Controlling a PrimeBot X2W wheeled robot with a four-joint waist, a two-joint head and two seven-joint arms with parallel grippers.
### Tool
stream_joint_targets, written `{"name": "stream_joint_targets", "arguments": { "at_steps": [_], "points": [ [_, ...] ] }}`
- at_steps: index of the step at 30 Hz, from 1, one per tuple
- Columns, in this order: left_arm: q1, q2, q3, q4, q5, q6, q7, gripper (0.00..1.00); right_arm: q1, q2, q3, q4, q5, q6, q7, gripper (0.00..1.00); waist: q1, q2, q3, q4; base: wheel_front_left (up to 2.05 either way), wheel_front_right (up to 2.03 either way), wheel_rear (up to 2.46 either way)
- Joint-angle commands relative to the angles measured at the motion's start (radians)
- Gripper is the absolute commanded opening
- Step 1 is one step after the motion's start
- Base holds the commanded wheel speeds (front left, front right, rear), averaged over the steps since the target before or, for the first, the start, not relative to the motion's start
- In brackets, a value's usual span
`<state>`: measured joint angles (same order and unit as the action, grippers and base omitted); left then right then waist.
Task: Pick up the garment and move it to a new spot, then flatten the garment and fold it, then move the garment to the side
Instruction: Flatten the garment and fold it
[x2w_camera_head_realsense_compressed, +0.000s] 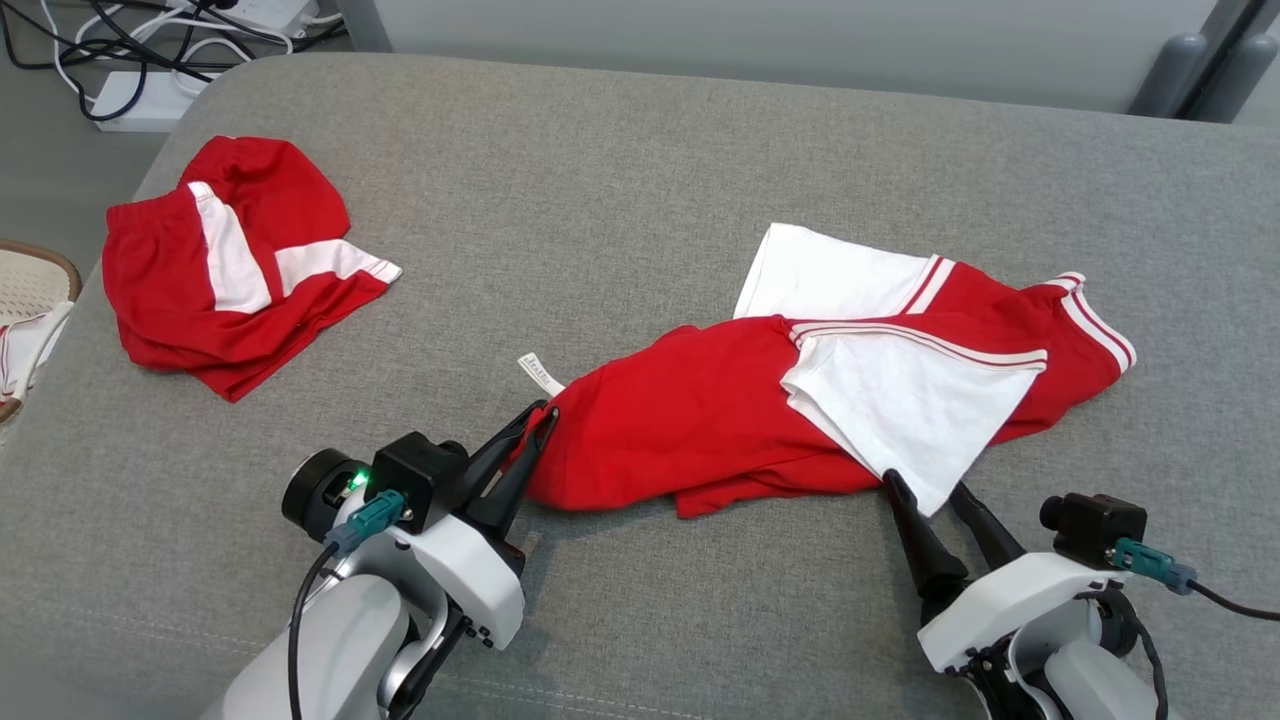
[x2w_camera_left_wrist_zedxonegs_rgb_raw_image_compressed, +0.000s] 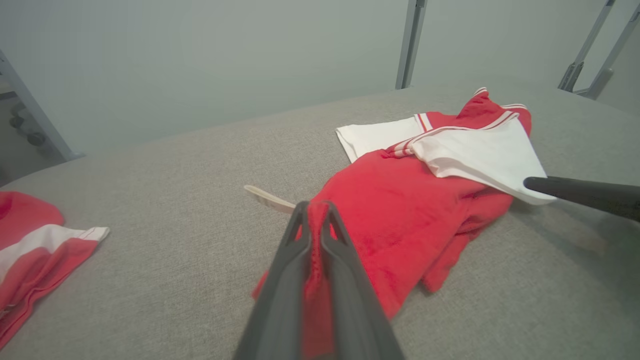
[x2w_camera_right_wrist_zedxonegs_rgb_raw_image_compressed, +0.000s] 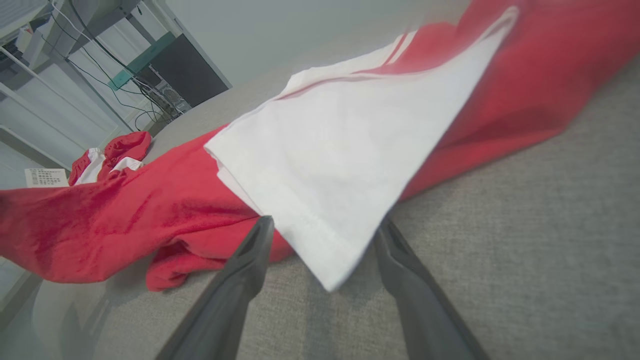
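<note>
A red and white garment (x2w_camera_head_realsense_compressed: 800, 400) lies crumpled across the middle of the grey cushion, with a white label (x2w_camera_head_realsense_compressed: 541, 374) at its left end. My left gripper (x2w_camera_head_realsense_compressed: 537, 420) is shut on the red cloth at that left end; in the left wrist view red fabric (x2w_camera_left_wrist_zedxonegs_rgb_raw_image_compressed: 395, 210) is pinched between its fingers (x2w_camera_left_wrist_zedxonegs_rgb_raw_image_compressed: 300, 225). My right gripper (x2w_camera_head_realsense_compressed: 925, 485) stands open at the garment's near edge, its fingers either side of a white corner (x2w_camera_right_wrist_zedxonegs_rgb_raw_image_compressed: 325, 250), not closed on it.
A second red and white garment (x2w_camera_head_realsense_compressed: 225, 265) lies bunched at the cushion's far left. A woven basket (x2w_camera_head_realsense_compressed: 25, 300) sits past the left edge. Cables and a power strip (x2w_camera_head_realsense_compressed: 150, 90) lie on the floor behind. Bare grey cushion (x2w_camera_head_realsense_compressed: 640, 600) spreads along the front.
</note>
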<state>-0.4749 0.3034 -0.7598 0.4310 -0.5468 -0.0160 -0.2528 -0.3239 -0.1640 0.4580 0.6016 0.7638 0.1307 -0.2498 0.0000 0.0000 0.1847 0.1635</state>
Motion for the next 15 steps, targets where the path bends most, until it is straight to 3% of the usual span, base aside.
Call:
{"name": "stream_joint_targets", "arguments": {
  "at_steps": [1,3,4,5,7,15],
  "points": [
    [-0.020,0.023,0.036,-0.017,-0.004,0.009,-0.009,0.00,-0.015,0.000,0.014,-0.011,0.021,0.000,-0.011,1.00,0.0000,0.0000,0.002,0.000,0.00,0.00,0.00],
    [-0.020,0.024,0.038,-0.018,-0.003,0.009,-0.009,0.00,-0.014,0.001,0.012,-0.009,0.038,0.000,-0.011,0.97,0.0000,0.0000,0.003,-0.001,0.00,0.00,0.00],
    [-0.020,0.024,0.039,-0.017,-0.003,0.008,-0.009,0.00,-0.015,0.000,0.014,-0.008,0.043,0.000,-0.011,0.76,0.0000,0.0000,0.003,-0.002,0.00,0.00,0.00],
    [-0.020,0.025,0.040,-0.017,-0.002,0.008,-0.009,0.00,-0.016,-0.001,0.016,-0.008,0.049,0.000,-0.011,0.47,0.0000,0.0000,0.003,-0.003,0.00,0.00,0.00],
    [-0.020,0.025,0.041,-0.016,-0.002,0.008,-0.009,0.00,-0.019,-0.001,0.020,-0.007,0.062,0.000,-0.011,0.00,0.0000,0.0000,0.006,-0.005,0.00,0.00,0.00],
    [-0.059,0.044,0.049,-0.006,-0.005,-0.017,-0.004,0.00,-0.064,-0.008,0.000,-0.067,0.106,0.000,-0.012,0.00,0.0000,0.0000,0.001,-0.015,0.00,0.00,0.00]
  ]
}}
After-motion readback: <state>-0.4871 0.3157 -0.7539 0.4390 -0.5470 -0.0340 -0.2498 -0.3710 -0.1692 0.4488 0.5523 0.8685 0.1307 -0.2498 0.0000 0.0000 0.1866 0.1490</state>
